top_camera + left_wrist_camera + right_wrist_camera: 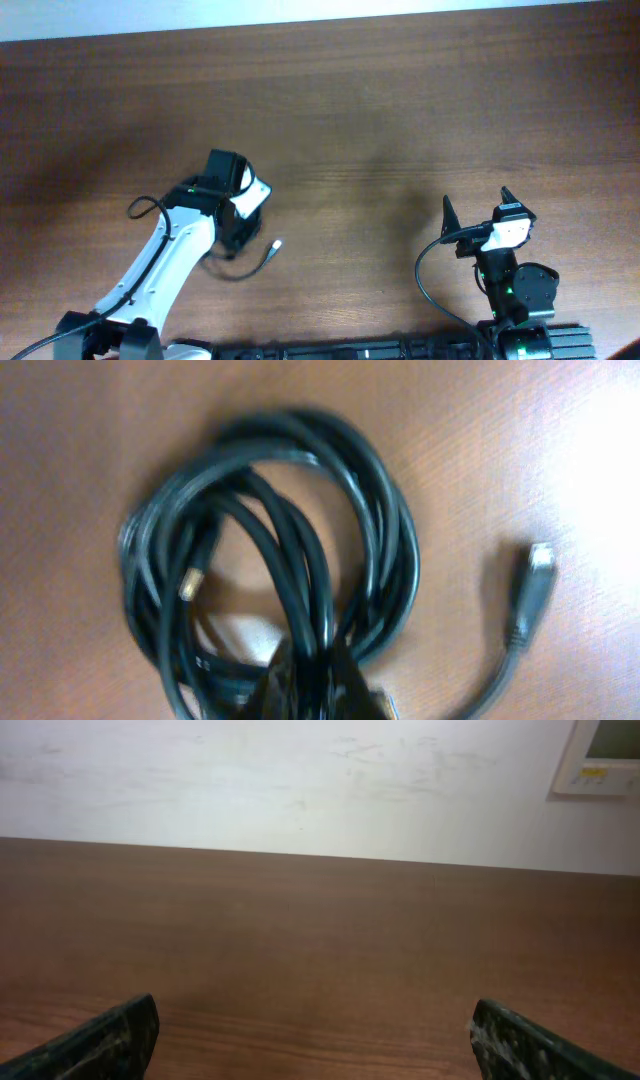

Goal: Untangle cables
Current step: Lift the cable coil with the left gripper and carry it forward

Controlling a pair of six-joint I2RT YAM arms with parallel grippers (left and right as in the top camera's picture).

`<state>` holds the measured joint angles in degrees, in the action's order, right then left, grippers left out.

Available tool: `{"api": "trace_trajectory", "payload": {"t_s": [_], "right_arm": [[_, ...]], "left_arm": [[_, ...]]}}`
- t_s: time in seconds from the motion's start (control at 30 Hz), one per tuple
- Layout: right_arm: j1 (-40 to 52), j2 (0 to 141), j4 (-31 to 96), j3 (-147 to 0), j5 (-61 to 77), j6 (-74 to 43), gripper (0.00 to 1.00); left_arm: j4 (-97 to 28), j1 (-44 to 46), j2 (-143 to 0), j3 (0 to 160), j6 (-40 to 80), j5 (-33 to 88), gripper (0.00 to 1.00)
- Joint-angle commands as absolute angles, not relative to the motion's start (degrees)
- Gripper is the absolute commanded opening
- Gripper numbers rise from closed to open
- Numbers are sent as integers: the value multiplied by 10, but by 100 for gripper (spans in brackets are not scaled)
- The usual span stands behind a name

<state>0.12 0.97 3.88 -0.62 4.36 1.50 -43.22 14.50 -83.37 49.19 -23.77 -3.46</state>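
The left gripper (312,695) is clenched low over the worktop (400,100); as far as the blurred wrist view shows, its fingers pinch one or two strands at the near edge of the cables (390,540). The cables lie as one overlapping coil on the worktop under that gripper; a free plug end (540,560) trails off to one side, apart from the loops. The right gripper (478,205) stands wide open above bare wood, well apart from the bundle, holding nothing.

The step in hand looks like the first pull on the coil; to do it well, lift slowly and only a little, so the loops slide off one another rather than cinch. Watch whether the whole coil rises as a lump; that would suggest too many strands are caught. Bringing the right gripper across to pin the rest of the coil, or to take the free plug end, should let the strands draw apart cleanly.
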Motion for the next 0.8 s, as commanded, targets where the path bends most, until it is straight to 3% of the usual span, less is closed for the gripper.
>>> {"api": "trace_trajectory", "payload": {"t_s": [0.0,0.17,0.63,0.67,0.7,0.73,0.77], "right_arm": [[-1,11,42,-3,39,13,99],[-1,11,42,-3,39,13,99],[-1,11,42,-3,39,13,99],[-1,11,42,-3,39,13,99],[-1,11,42,-3,39,13,99],[-1,11,42,-3,39,13,99],[-1,11,42,-3,39,13,99]], "left_arm": [[-309,147,-839,492,-168,45,0],[-121,147,-839,492,-75,172,0],[-107,211,-857,491,-73,223,1],[-107,218,-864,491,-73,218,21],[-107,224,-872,491,-73,213,68],[-107,228,-877,491,-73,212,99],[-107,232,-885,491,-73,212,99]]}}
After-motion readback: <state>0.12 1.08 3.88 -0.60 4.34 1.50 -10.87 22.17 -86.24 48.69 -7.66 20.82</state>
